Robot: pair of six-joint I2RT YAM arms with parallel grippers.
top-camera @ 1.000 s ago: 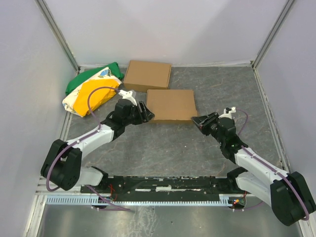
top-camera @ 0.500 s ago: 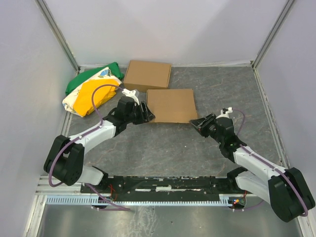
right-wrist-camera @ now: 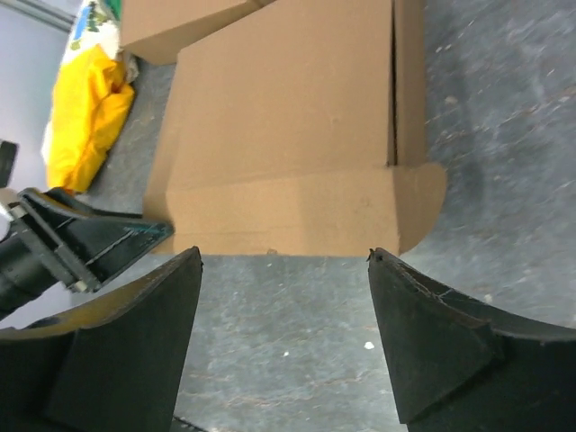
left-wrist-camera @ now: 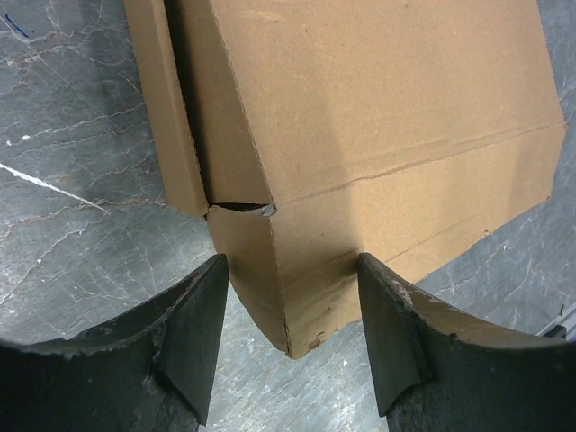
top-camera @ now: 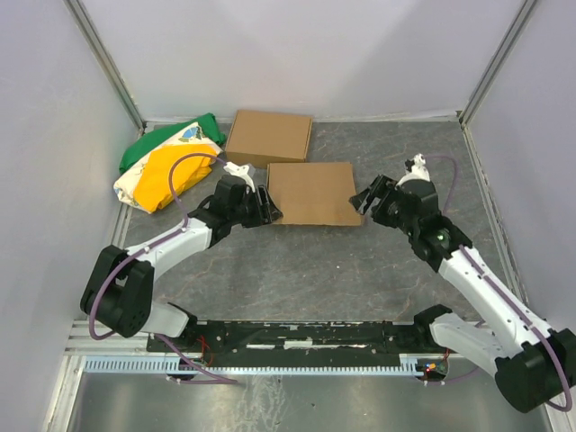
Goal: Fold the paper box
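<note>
While the left gripper [top-camera: 268, 205] is being held with jaws apart astride the near left corner of the paper box [top-camera: 312, 191], the right gripper [top-camera: 367, 198], likewise spread wide and gripping nothing, is being hovered just beside the near right corner. The box is lying mid-table [top-camera: 306, 261], lid down, a rounded tab [right-wrist-camera: 423, 202] jutting out. By the look of it, that tab is best being tucked in squarely, not creased. Nothing is being shown inside it, nor inside the closed second box [top-camera: 268, 137] just behind.
</note>
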